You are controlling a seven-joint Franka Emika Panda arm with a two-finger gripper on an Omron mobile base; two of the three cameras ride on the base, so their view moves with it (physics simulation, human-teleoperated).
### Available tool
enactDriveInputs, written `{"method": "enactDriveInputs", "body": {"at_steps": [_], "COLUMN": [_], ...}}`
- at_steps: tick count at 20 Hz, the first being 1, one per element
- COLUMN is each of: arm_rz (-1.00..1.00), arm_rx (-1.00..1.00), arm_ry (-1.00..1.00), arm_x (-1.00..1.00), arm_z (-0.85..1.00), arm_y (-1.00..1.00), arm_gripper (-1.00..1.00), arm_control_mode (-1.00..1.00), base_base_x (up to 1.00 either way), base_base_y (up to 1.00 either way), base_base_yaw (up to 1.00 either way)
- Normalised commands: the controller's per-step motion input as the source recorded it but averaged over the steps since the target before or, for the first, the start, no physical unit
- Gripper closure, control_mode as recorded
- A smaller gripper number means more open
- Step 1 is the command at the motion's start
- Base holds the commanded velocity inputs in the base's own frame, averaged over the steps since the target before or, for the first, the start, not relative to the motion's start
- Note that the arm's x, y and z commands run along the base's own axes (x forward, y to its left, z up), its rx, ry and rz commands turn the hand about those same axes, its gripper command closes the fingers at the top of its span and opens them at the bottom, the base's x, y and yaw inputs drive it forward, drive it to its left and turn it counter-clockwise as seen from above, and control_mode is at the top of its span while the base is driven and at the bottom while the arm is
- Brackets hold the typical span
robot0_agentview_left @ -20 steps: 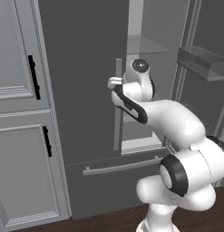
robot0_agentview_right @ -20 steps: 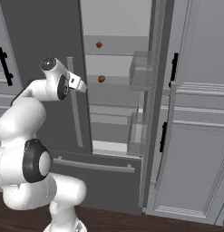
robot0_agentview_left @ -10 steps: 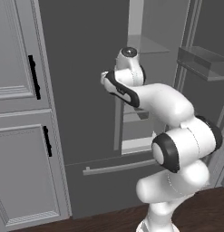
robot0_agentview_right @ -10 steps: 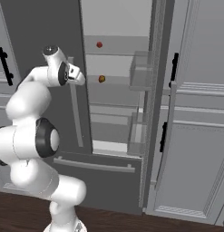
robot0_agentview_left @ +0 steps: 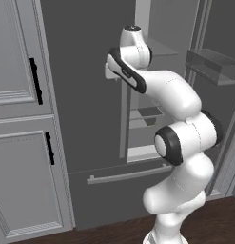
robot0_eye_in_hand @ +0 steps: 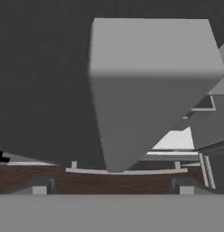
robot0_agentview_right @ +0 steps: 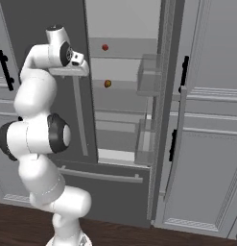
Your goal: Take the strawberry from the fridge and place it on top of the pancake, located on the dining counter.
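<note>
The fridge (robot0_agentview_right: 53, 19) is dark grey; its right door (robot0_agentview_right: 163, 96) stands open and its left door (robot0_agentview_left: 85, 95) is closed. Inside, a small red strawberry (robot0_agentview_right: 105, 47) lies on the upper glass shelf. My gripper (robot0_agentview_right: 80, 59) is raised high against the upper end of the left door's bar handle (robot0_agentview_right: 80, 120), left of the strawberry and outside the compartment. In the hand view the gripper (robot0_eye_in_hand: 112, 189) looks down along that light-grey handle (robot0_eye_in_hand: 149, 77), with its fingertips (robot0_eye_in_hand: 39, 189) wide apart, open and empty. The pancake and the dining counter are out of view.
A small brownish-red item (robot0_agentview_right: 107, 83) lies on the shelf below the strawberry. Clear door bins (robot0_agentview_right: 148, 74) hang on the open door. Light-grey cabinets with black handles (robot0_agentview_left: 37, 81) flank the fridge. The bottom drawer handle (robot0_agentview_right: 100, 174) runs across, above a dark wood floor (robot0_agentview_right: 139, 235).
The arm has swung up, carrying the hand from lower down beside the left door's handle to near the top of it.
</note>
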Motion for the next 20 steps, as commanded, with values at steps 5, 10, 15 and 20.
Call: {"method": "enactDriveInputs", "body": {"at_steps": [5, 10, 15, 20], "arm_rz": [0.08, 0.00, 0.00, 0.00], "arm_rx": [0.01, 0.01, 0.00, 0.00], "arm_ry": [-0.24, -0.08, -0.08, -0.08], "arm_x": [-0.16, 0.25, 0.47, 0.51], "arm_z": [-0.26, -0.23, -0.14, 0.00], "arm_y": [-0.10, -0.21, 0.01, 0.19], "arm_gripper": [-1.00, -1.00, -1.00, -1.00], "arm_control_mode": [-1.00, -1.00, -1.00, -1.00], "base_base_x": [0.00, 0.00, 0.00, 0.00], "base_base_y": [0.00, 0.00, 0.00, 0.00], "base_base_yaw": [0.00, 0.00, 0.00, 0.00]}}
